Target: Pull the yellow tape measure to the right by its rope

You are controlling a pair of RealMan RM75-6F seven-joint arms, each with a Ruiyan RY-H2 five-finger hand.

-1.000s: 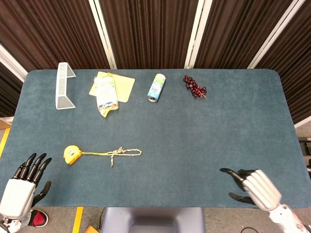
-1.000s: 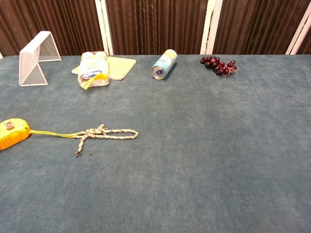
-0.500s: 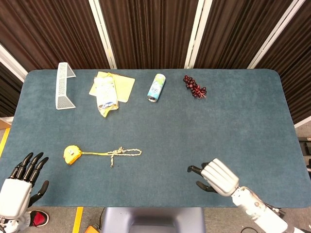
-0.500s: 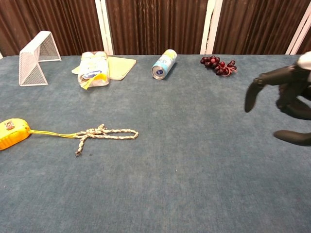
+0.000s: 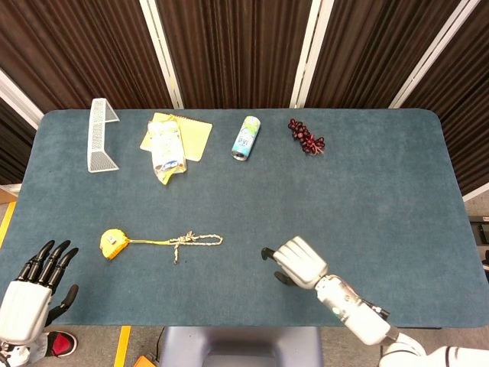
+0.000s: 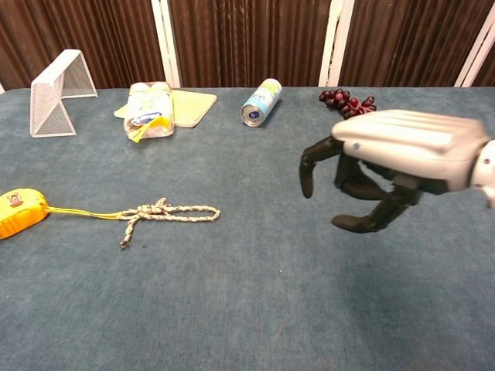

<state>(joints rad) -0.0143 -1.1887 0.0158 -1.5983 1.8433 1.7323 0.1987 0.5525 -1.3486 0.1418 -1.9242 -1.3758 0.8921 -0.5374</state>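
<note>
The yellow tape measure (image 5: 111,243) (image 6: 17,212) lies on the left part of the table. Its rope (image 5: 187,241) (image 6: 164,212) runs to the right from it, knotted, ending in a loop. My right hand (image 5: 297,261) (image 6: 387,165) hovers over the table to the right of the rope's loop, apart from it, fingers apart and curved, holding nothing. My left hand (image 5: 34,290) stays off the table's front left corner, fingers extended and empty; the chest view does not show it.
Along the back of the blue table (image 5: 382,199) stand a white mesh goal (image 5: 99,136), a snack bag on a yellow pad (image 5: 170,143), a lying can (image 5: 245,138) and a bunch of dark grapes (image 5: 306,137).
My right hand has moved leftward along the front of the table, from the right side toward the rope's loop. The tape measure, rope and left hand have stayed in place.
</note>
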